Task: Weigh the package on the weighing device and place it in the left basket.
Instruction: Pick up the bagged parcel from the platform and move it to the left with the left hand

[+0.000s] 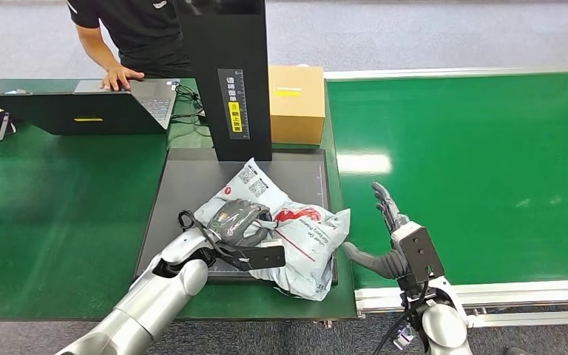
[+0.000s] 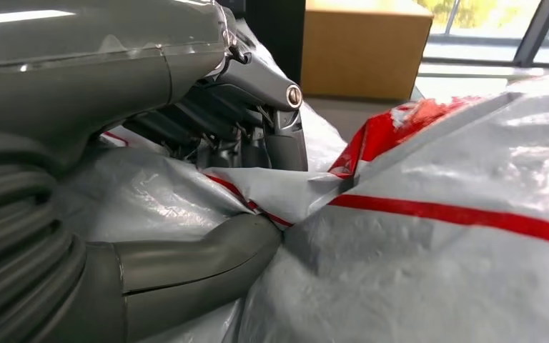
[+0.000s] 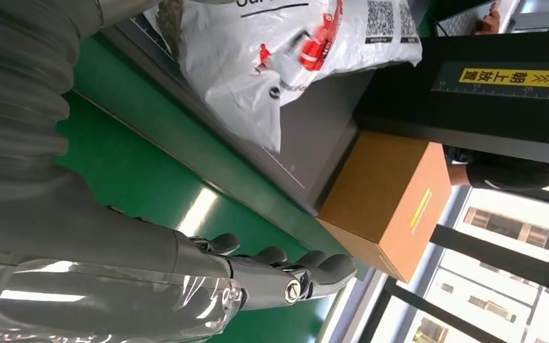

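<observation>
Surface: green table (image 1: 59, 214) on my left, green conveyor belt (image 1: 488, 163) on my right, grey floor beyond both.
Weighing device: dark flat platform (image 1: 185, 185) with a black upright column (image 1: 231, 74) at its far edge; yellow label on the column.
Room: I see big windows and buildings outside in the right wrist view.
Package: white plastic mailer bag (image 1: 296, 237) with red print and QR codes, lying on the platform's near right part, its near corner hanging over the platform's near edge.
Left hand: my left hand (image 1: 240, 222) sits on top of the bag on its left side; in the left wrist view the thumb (image 2: 207, 261) presses into a fold of the plastic with the fingers (image 2: 257, 114) above it, so it grips the bag.
Right hand: my right hand (image 1: 392, 237) is beside the bag's right edge over the belt's near left corner, fingers straight and spread, holding nothing; thumb points at the bag, contact I cannot tell.
Box: brown cardboard box (image 1: 296, 103) at the platform's far right corner.
Laptop: open laptop (image 1: 81, 107) at the table's far edge, a person's hand (image 1: 118, 76) on it.
</observation>
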You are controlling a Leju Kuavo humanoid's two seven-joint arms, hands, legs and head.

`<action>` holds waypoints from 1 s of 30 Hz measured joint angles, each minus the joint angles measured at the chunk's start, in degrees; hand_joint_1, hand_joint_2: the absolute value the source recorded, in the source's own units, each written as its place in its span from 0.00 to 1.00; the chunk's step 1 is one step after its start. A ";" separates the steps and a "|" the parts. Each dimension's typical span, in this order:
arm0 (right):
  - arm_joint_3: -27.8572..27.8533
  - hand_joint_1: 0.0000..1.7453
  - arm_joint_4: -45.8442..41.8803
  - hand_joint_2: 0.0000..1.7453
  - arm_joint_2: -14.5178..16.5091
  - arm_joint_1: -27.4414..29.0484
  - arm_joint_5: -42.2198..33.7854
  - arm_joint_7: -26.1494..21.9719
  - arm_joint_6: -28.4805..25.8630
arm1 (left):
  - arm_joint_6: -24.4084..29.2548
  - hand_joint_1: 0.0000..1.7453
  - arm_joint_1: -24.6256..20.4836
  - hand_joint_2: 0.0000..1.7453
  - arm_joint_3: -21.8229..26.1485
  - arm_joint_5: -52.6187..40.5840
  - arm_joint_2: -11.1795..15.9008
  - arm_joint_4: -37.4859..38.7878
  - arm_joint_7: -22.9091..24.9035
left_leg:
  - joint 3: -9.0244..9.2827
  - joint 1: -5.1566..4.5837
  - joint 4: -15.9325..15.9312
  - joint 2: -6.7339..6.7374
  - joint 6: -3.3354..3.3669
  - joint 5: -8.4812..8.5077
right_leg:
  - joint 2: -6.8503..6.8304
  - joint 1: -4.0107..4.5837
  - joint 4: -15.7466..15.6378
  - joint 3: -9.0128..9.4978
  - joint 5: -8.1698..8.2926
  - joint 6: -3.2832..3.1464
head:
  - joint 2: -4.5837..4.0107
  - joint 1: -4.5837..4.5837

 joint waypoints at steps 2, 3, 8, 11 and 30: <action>0.00 0.00 0.10 1.00 0.01 -0.10 -0.02 0.05 -0.09 | -0.34 1.00 -0.51 1.00 -0.31 0.16 -0.01 0.85 0.01 | 0.02 0.00 0.00 0.00 0.00 0.00 | 0.00 0.00 0.00 0.01 0.00 0.00 | 0.00 0.00; 0.00 0.00 0.12 1.00 0.02 -0.12 -0.02 0.09 -0.15 | -0.26 1.00 -0.78 1.00 -0.48 0.21 -0.04 1.29 -0.03 | 0.02 0.00 0.00 0.00 0.00 0.00 | 0.00 0.00 0.00 0.02 0.00 0.00 | 0.00 0.00; 0.00 0.00 0.11 1.00 0.10 -0.01 -0.05 0.32 -0.27 | 4.31 1.00 -1.39 1.00 -0.98 0.45 -0.20 2.69 -1.13 | 0.04 0.00 0.00 0.00 0.00 0.00 | 0.00 0.00 0.00 0.02 0.00 0.00 | 0.00 0.00; -0.01 0.00 0.04 1.00 0.14 0.28 -0.07 0.32 -0.22 | 8.56 1.00 -1.10 1.00 -1.08 0.03 -0.16 2.79 -2.25 | 0.03 0.00 0.00 0.00 0.00 0.00 | 0.00 0.00 0.00 0.01 0.00 0.00 | 0.00 -0.01; -0.04 0.00 -0.70 1.00 0.14 1.16 -0.27 -0.56 0.39 | 22.20 1.00 5.56 1.00 6.59 -11.15 2.11 -10.49 2.96 | -0.02 0.01 -0.01 0.01 0.00 0.00 | 0.01 0.01 0.01 -0.04 -0.01 -0.01 | 0.00 0.00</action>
